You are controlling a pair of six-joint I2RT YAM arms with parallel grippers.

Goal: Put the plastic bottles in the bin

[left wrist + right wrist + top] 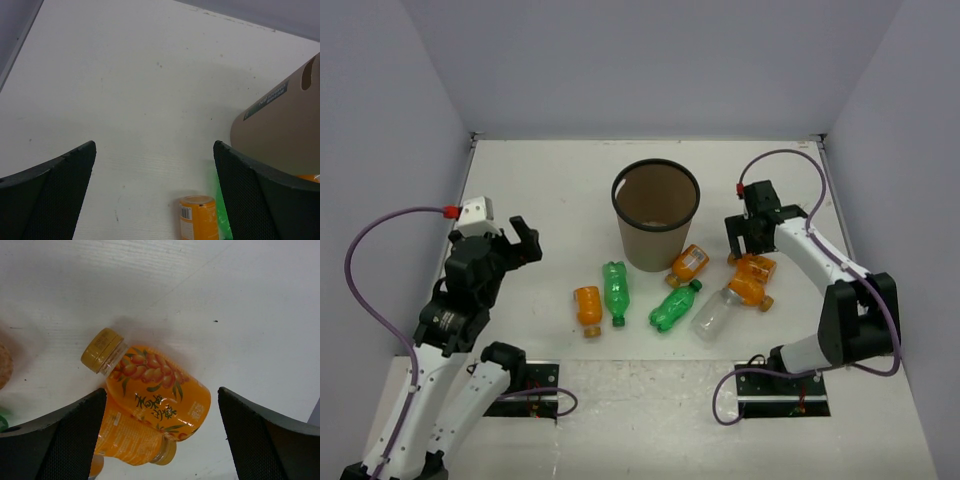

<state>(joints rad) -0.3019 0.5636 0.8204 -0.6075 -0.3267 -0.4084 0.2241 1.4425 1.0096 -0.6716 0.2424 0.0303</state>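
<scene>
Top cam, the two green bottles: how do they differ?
Pose: the left green bottle lies pointing roughly at the bin, cap toward the near edge. The right green bottle lies diagonally, cap toward the far right.
Neighbours: the left green bottle has an orange bottle on its left. The right green bottle has the clear bottle on its right.
Shared: both are green, capped, lying on their sides, and outside the bin.

My left gripper (154,150) hung above the white table (130,75), its two dark mesh-faced fingers (50,200) spread wide apart. An orange bottle (198,217) lay on the table at the lower edge, nearer the right finger. A green bottle (220,215) showed just beside it on its right. The brown bin (280,125) stood at right, with a label and an oval hole in its wall.
</scene>
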